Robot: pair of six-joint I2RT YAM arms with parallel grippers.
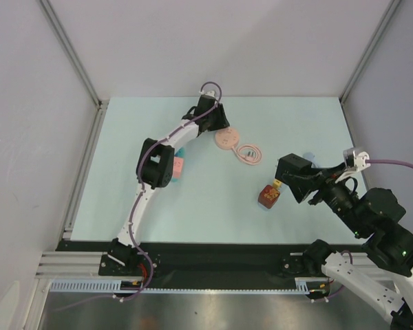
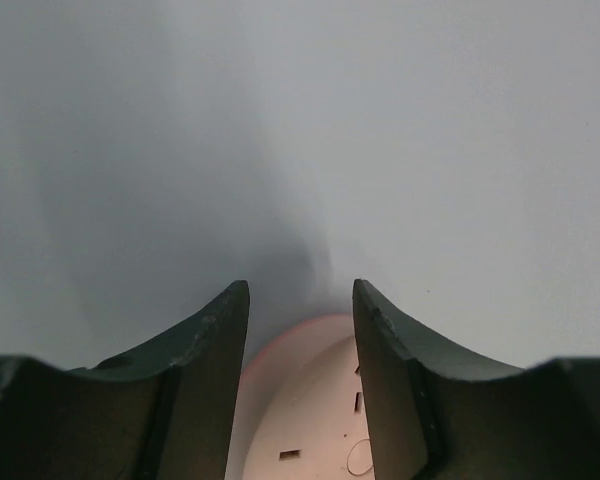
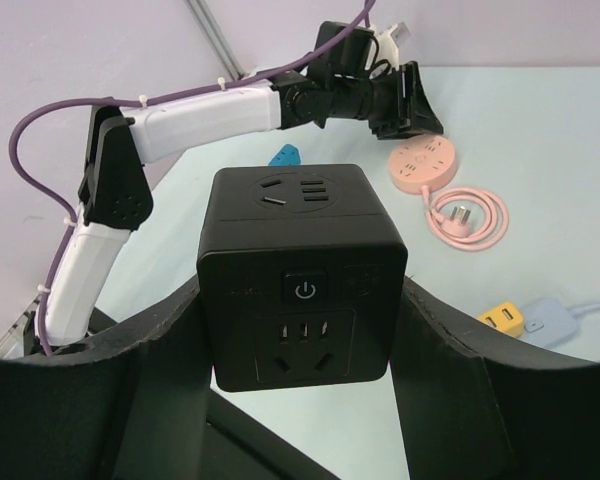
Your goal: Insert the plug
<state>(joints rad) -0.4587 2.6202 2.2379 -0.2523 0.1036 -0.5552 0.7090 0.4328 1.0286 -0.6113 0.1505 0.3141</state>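
L claw [image 2: 300,288]: fingers spread, straddling the far edge of the pink round socket disc [image 2: 302,400]. From my wrist cam I can't tell if the pads touch it; the right-wrist view suggests I hover just above it. Risk 1: closing off-centre prob. skids the disc on the smooth table [image 1: 213,216], since it's round and low w/ little to bite on. Next right: pink plug [image 1: 250,153] lies flat inside its own coiled cord [image 1: 260,152], just beside the disc, in neither claw. It's the task item and nobody holds it. Risk 2: the cord looks tethered to the disc, so lifting the plug w/o pinning the disc would drag it. The coil may also spring and twist the pins off-axis. R claw [image 3: 302,300]: pinched on the black cube socket [image 3: 302,245], 3-pin face + pwr button toward the cam. Risk 3: I grip two side faces only, so insertion force could pivot the cube in my pads and the pins miss or jam. Yellow adapter [image 3: 501,318] & lt-blue one [image 3: 548,320] lie near on the R; a low swing could knock them.
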